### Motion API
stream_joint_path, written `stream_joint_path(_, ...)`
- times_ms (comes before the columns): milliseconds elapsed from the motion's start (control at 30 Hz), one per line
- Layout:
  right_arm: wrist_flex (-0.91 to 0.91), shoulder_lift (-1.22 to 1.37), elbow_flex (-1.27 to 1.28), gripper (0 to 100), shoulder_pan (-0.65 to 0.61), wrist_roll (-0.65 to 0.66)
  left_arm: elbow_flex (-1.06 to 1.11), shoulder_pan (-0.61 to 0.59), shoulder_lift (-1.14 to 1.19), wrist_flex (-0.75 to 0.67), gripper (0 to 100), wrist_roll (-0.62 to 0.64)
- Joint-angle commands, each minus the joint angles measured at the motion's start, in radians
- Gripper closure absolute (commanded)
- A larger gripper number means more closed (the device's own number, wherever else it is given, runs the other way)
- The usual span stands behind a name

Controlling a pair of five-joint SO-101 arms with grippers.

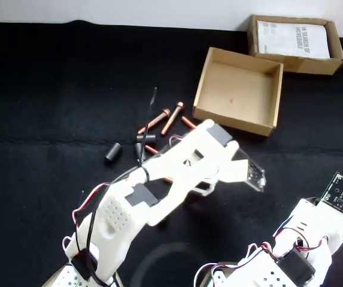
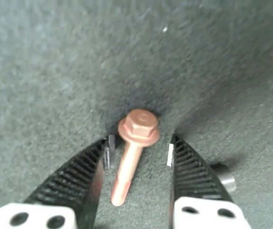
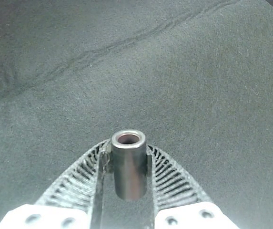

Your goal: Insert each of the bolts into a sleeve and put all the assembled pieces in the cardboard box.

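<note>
Bolts [image 1: 172, 118] lie left of the cardboard box [image 1: 238, 91] (a sleeve [image 1: 112, 152] farther left); another box [image 1: 295, 43] sits behind it.

Copper bolts [image 1: 154, 121] lie scattered by the open cardboard box [image 1: 231, 121] — a black sleeve [image 1: 112, 152] beside them, a grey sleeve [image 3: 129, 176] clamped in the right hand [image 3: 126, 149].

Robotics lab bench; black cloth table [image 1: 33, 84]; white arm [image 1: 159, 185].
</note>
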Motion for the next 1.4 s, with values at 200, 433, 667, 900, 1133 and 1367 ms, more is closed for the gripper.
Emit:
stream_joint_path(200, -0.025, -0.01, -0.002, 99.2, 0.004, 0.003, -0.031, 0.012, 0.016, -0.052, 87, 0.006)
stream_joint_path(433, -0.025, -0.01, -0.004, 99.2, 0.004, 0.003, -0.114, -0.024, 0.102, -0.049, 99, 0.078)
stream_joint_path(667, -0.022, -0.01, -0.013, 99.2, 0.004, 0.003, -0.254, -0.025, 0.056, 0.023, 99, 0.272)
stream_joint_path(900, -0.016, -0.012, -0.007, 99.2, -0.108, 0.002, -0.536, -0.056, -0.071, 0.173, 99, 0.611)
stream_joint_path(1133, -0.022, -0.012, -0.016, 99.2, -0.315, 0.002, -0.668, -0.122, -0.22, 0.183, 99, 0.709)
stream_joint_path(1367, -0.096, -0.012, -0.013, 99.2, -0.467, 0.002, -0.667, -0.116, -0.401, 0.181, 99, 0.988)
